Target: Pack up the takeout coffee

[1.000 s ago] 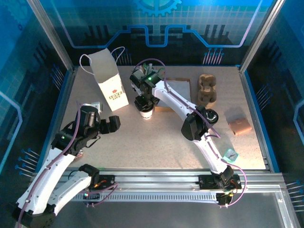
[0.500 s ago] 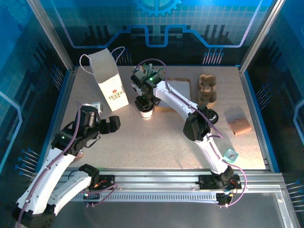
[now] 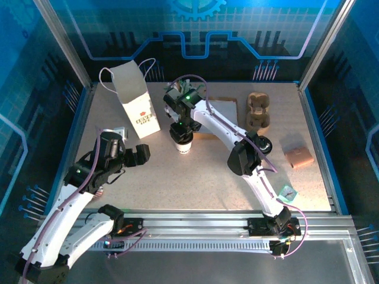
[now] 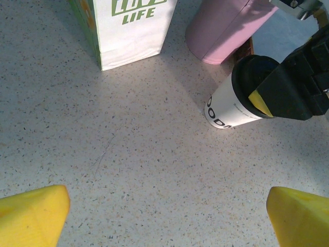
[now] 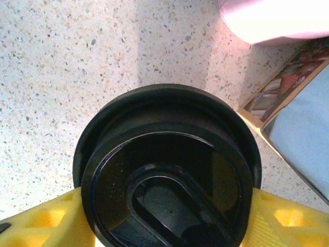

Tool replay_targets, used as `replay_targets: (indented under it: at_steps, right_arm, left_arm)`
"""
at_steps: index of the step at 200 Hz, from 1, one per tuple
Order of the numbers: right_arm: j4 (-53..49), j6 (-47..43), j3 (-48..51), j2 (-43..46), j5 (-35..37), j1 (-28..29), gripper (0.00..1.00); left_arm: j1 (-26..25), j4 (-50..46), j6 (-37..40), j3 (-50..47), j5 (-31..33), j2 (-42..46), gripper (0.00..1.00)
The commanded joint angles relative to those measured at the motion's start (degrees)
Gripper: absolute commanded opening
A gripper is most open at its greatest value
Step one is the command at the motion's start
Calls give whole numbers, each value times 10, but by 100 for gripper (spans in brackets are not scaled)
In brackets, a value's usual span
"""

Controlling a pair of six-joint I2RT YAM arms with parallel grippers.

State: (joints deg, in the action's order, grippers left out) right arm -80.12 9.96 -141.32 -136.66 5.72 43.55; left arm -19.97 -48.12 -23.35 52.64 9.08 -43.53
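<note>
A: Right claw (image 3: pixel 180 131): state?
B: Partly closed. Its yellow fingers (image 5: pixel 41 221) press both sides of the black lid (image 5: pixel 167 170), which sits on the white cup (image 4: pixel 226 108).
A: Cup: position?
B: Under that claw, on the far middle of the table (image 3: pixel 207 177), just beside the pink cup (image 4: pixel 226 25) and near the white bag (image 4: pixel 136 25). Whether its base touches the table cannot be told.
A: Left claw (image 4: pixel 164 216)?
B: Wide open, empty, well apart from the cup, facing it.

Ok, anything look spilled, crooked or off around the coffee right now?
Nothing stands out: the black lid sits on the paper cup, the right gripper holds the cup, and the table shows no spill.
</note>
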Motion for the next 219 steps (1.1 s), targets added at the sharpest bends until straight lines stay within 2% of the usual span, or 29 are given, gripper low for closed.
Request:
replay_targets:
  at_steps: [1,48,114,153,219]
  right_arm:
    - [-50,-6,31,23,-12,11,62]
    - [-39,-6,85,79,18,10,62]
    - [14,1,236,183,37,3,62]
    - [58,10,352,258,36,-21,62]
    - [110,23,471,349,33,-62,61]
  left_arm:
    - [7,6,16,-9,-12,3,99]
    - [7,5,15,-9,-12,4,99]
    - [7,5,16,-10,-13,5,99]
    - [7,5,15,-10,-13,5,99]
    - [7,5,16,-10,-13,3,99]
